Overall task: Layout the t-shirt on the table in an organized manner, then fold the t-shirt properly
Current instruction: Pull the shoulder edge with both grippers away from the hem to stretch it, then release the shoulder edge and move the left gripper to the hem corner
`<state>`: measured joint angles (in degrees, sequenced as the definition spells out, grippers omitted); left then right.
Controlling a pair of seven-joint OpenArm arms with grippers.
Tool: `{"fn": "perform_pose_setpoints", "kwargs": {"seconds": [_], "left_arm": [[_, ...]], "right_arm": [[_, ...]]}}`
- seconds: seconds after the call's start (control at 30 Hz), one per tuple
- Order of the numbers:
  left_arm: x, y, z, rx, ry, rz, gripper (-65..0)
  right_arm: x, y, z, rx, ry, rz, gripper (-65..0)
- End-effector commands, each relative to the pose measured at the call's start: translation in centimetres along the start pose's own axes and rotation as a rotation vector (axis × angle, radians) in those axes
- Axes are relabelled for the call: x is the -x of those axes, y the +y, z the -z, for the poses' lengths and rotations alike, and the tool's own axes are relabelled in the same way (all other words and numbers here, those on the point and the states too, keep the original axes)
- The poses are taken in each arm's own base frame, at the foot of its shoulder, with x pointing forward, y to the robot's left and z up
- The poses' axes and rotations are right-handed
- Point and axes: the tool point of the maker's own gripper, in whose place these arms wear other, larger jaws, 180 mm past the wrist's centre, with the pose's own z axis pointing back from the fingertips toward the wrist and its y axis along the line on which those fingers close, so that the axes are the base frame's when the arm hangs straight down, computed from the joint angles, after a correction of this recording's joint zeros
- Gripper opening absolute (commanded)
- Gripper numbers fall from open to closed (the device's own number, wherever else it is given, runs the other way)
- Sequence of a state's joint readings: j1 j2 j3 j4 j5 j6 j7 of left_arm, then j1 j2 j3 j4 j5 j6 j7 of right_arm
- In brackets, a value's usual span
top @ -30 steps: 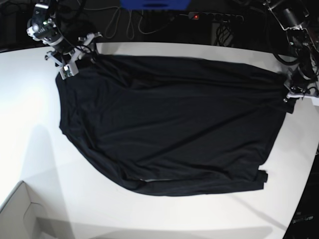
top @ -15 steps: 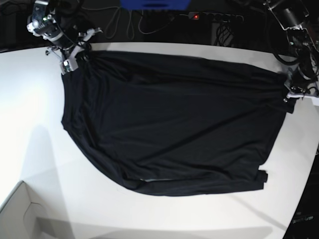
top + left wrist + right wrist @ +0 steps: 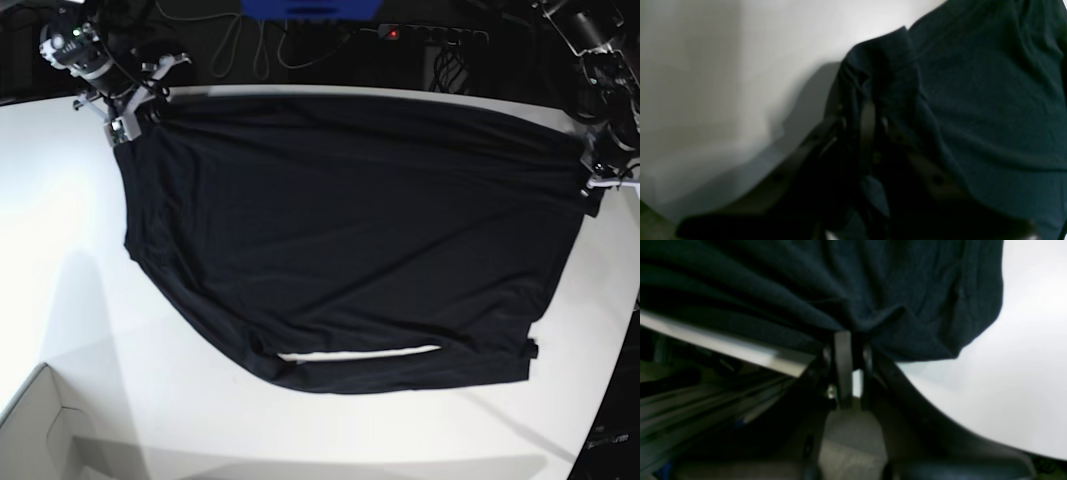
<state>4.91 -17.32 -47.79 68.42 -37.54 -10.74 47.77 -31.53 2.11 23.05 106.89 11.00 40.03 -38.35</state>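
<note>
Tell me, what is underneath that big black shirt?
Only the white table shows, all around the t-shirt and through a thin gap above the lower sleeve. Whatever lies beneath the spread cloth is covered. Each arm's jaws pinch a far corner.

Soft cloth on a smooth table

The black t-shirt [image 3: 350, 230] was thin, matt cloth. The white table [image 3: 60, 250] looked smooth and a bit shiny.
</note>
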Motion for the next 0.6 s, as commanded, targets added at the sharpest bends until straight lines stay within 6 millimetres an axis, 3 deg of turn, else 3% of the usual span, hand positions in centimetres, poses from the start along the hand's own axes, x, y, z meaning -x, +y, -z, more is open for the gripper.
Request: {"fn": "perform_pose_setpoints", "kwargs": {"seconds": [0.0, 0.57], "left_arm": [[-0.91, 1.1, -0.53, -0.045, -0.008, 0.025, -64.9], [-0.2, 0.84, -0.33, -0.038, 0.005, 0.023, -64.9]], "right_arm": [[-0.44, 0.17, -0.27, -0.003, -0.014, -0.017, -65.0], [-0.71, 0.42, 0.05, -0.015, -0.017, -0.027, -65.0]]}}
